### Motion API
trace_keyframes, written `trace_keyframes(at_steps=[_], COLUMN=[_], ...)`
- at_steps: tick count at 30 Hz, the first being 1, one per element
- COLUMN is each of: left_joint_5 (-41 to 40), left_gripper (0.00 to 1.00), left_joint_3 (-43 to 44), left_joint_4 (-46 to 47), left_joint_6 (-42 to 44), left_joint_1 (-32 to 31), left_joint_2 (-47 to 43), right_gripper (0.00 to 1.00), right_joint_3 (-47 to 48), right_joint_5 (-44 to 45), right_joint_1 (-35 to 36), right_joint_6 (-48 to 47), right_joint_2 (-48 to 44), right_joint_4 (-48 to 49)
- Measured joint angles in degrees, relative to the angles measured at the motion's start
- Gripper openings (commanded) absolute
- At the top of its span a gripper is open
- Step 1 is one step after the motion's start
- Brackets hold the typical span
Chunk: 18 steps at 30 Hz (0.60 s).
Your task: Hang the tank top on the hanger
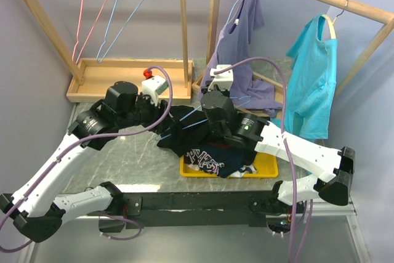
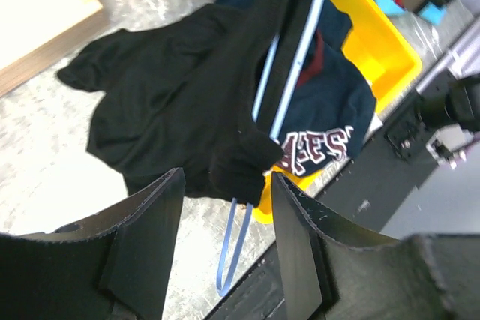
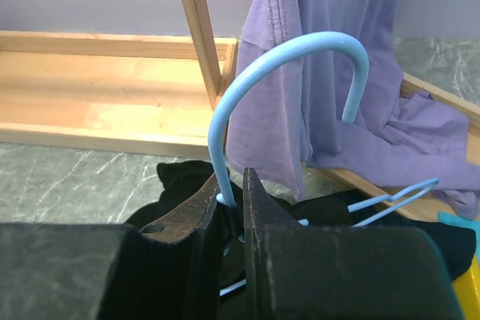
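The right gripper (image 3: pixel 236 185) is pinching the neck of the hanger (image 3: pixel 300 46) just under its hook, its jaws nearly closed on the wire. The tank top (image 2: pixel 165 103) is hanging from the hanger above the table (image 2: pixel 45 162) toward the middle of the back edge, just beside the yellow tray (image 2: pixel 375 43). One strip of it is running along the hanger's wires. The left gripper (image 2: pixel 227 177) is hovering with its jaws apart. A fold of the black fabric is sitting between them, but they are gripping nothing.
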Motion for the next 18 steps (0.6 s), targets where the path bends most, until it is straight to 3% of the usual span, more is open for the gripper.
trace_keyframes(at_steps=[6,18], left_joint_5=[4.22,3.48], left_gripper=[0.54,0.46], left_joint_3=[0.0,-4.13], left_joint_4=[-0.07,0.76], left_joint_6=[1.7,2.51], left_joint_1=[-0.52,-3.93], left_joint_2=[1.75,2.45], right_gripper=[0.0,0.0], right_joint_3=[0.31,1.46], right_joint_5=[-0.17,-0.59], right_joint_1=[0.0,0.0], right_joint_6=[-1.07,-1.6], right_joint_2=[-0.22,-0.2], right_joint_4=[-0.46,-1.01])
